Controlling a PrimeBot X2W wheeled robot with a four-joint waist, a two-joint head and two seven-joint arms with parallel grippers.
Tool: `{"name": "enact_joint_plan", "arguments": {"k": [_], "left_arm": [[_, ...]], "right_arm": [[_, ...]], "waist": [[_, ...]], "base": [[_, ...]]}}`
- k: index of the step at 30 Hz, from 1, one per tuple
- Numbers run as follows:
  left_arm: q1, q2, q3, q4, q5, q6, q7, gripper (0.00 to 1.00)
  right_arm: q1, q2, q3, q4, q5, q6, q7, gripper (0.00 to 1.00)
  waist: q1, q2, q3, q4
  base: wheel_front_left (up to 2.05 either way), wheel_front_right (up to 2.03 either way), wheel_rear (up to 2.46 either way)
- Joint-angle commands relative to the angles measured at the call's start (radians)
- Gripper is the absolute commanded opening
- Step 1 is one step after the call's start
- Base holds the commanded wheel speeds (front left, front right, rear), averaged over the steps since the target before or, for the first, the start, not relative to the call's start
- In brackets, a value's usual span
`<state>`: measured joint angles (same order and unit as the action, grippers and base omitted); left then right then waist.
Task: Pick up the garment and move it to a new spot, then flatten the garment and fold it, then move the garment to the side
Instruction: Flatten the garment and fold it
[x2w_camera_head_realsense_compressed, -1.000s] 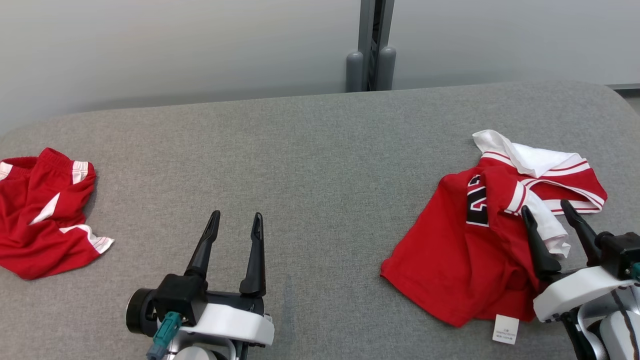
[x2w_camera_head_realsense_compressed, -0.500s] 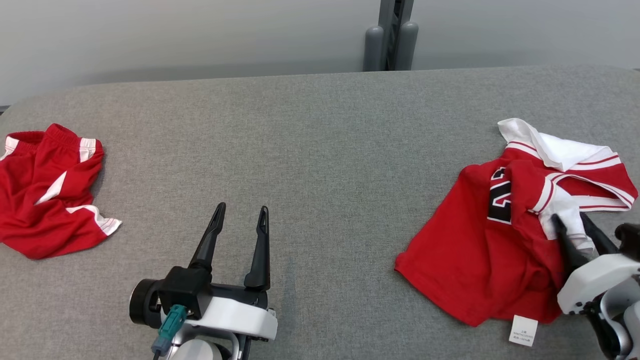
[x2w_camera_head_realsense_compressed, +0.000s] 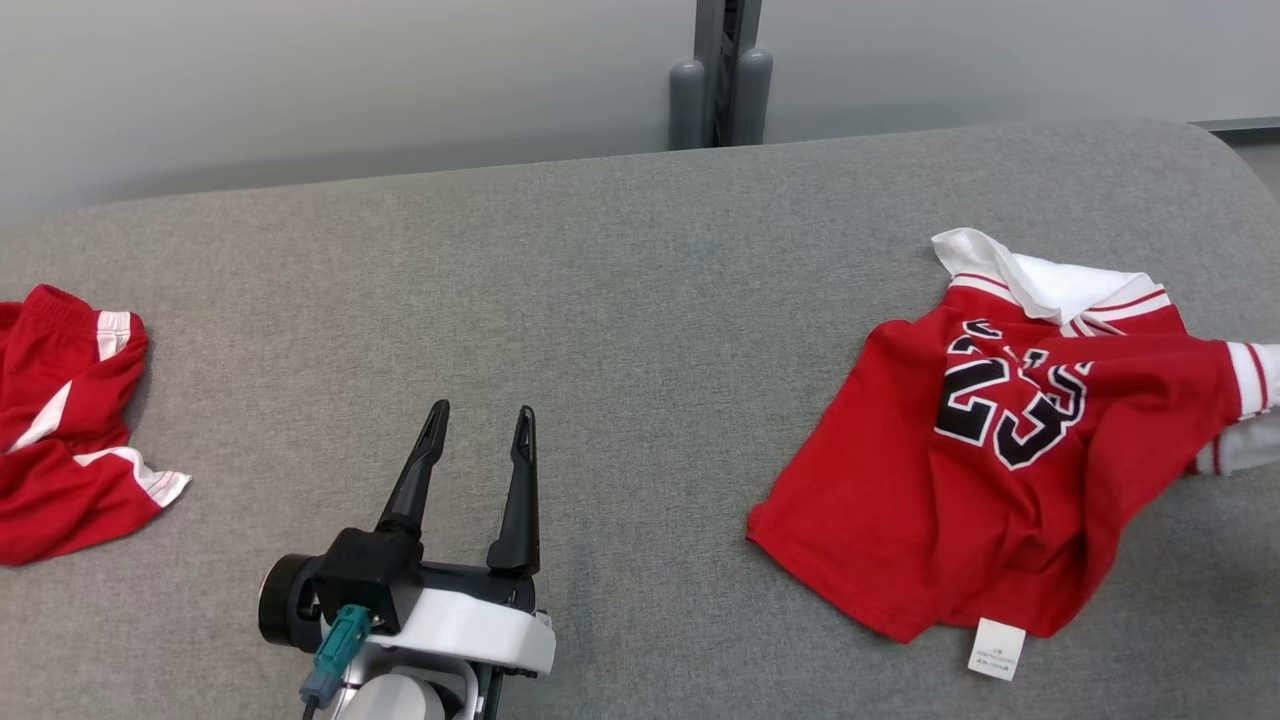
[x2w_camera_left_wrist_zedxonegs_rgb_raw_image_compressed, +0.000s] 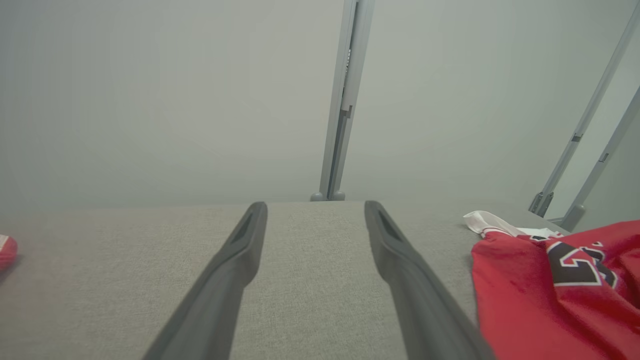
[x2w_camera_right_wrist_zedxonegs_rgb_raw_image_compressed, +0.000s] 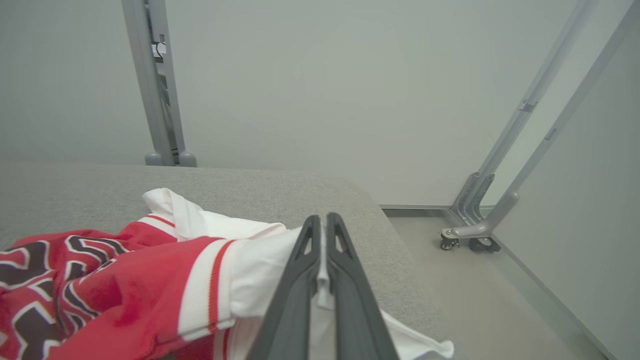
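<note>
In the head view we see the red jersey (x2w_camera_head_realsense_compressed: 980, 470) lying at the right of the grey cloth-covered table (x2w_camera_head_realsense_compressed: 600, 300). It is front up, with a black 23 across the chest, its white collar (x2w_camera_head_realsense_compressed: 1010, 275) toward the upper right and a white label (x2w_camera_head_realsense_compressed: 995, 650) poking out at the lower hem. One sleeve (x2w_camera_head_realsense_compressed: 1245, 385), red with a white striped cuff, is drawn out to the right edge of the frame. In the right wrist view we find the right gripper (x2w_camera_right_wrist_zedxonegs_rgb_raw_image_compressed: 322, 220) at lower centre, its two dark fingers clenched on the white cloth of that sleeve, with a thin strip of fabric showing between them. The rest of the jersey spreads to the lower left of that frame. Our left gripper (x2w_camera_head_realsense_compressed: 479, 410) sits low and left of centre in the head view, well apart from the jersey, jaws spread with nothing between them. The left wrist view shows its parted fingers (x2w_camera_left_wrist_zedxonegs_rgb_raw_image_compressed: 235, 270) over bare table, with the jersey at the lower right. A second red garment (x2w_camera_head_realsense_compressed: 60, 430) with white stripes lies crumpled at the left edge of the head view. A grey post (x2w_camera_head_realsense_compressed: 720, 80) stands behind the table at top centre.
</note>
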<state>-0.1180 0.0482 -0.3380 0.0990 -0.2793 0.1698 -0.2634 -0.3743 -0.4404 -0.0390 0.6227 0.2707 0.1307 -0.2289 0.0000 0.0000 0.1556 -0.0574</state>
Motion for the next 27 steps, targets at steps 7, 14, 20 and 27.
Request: {"name": "enact_joint_plan", "arguments": {"k": [7,14,20,27], "left_arm": [[-0.013,0.004,0.001,0.003,0.004,-0.003,-0.001,1.00],[-0.016,0.004,0.000,0.011,0.008,-0.009,-0.001,1.00],[0.002,0.004,0.000,0.020,0.011,-0.015,-0.001,1.00],[0.000,0.004,-0.006,0.018,-0.001,-0.007,-0.001,1.00]], "right_arm": [[0.080,0.033,-0.104,0.057,-0.097,0.000,0.041,0.00],[0.080,0.107,-0.101,0.127,-0.151,0.000,0.025,1.00],[0.050,0.182,-0.028,0.020,-0.076,0.000,-0.024,1.00],[0.098,0.176,0.078,-0.190,0.029,0.000,-0.036,1.00]], "waist": [[0.0000,0.0000,-0.002,-0.030],[0.0000,0.0000,-0.005,-0.045],[0.0000,0.0000,-0.024,-0.056],[0.0000,0.0000,-0.033,-0.065]], "base": [[0.00,0.00,0.00],[0.00,0.00,0.00],[0.00,0.00,0.00],[0.00,0.00,0.00]]}}
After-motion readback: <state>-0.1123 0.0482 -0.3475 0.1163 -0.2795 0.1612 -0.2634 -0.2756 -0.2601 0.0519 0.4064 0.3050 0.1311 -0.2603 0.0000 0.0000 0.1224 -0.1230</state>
